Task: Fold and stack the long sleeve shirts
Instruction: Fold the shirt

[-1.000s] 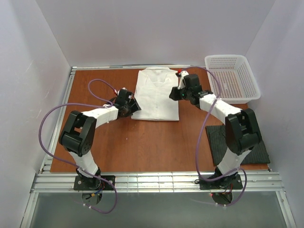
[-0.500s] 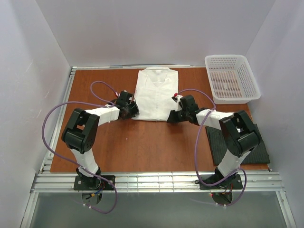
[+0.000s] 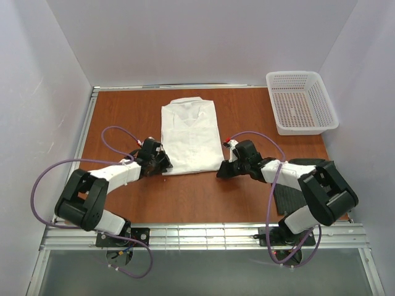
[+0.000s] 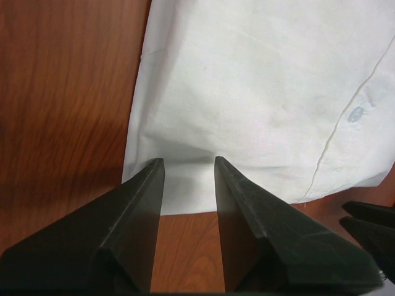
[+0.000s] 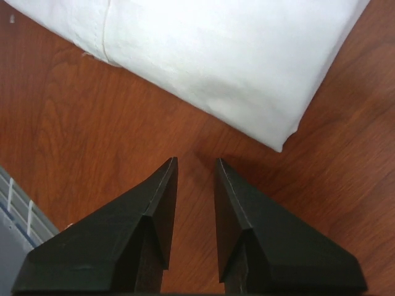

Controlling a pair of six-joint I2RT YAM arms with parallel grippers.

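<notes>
White shirt [image 3: 188, 137] lies folded flat, collar at twelve o'clock, mid-surface [image 3: 203, 191], slightly left. Left claw [image 4: 188, 163] at the shirt's seven o'clock corner, fingers a narrow gap apart with the hem between their tips; cannot tell if it is pinched. Right claw [image 5: 195, 161] at five o'clock, just off the corner, narrowly parted, grasping nothing. Charcoal shirt [image 3: 290, 185] lies at four o'clock under the right arm. White basket [image 3: 302, 102] at two o'clock.

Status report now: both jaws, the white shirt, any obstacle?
Left gripper at white shirt near hem, jaws narrow, grip unclear. Right gripper off the shirt, holding nothing. No obstacle nearby.
</notes>
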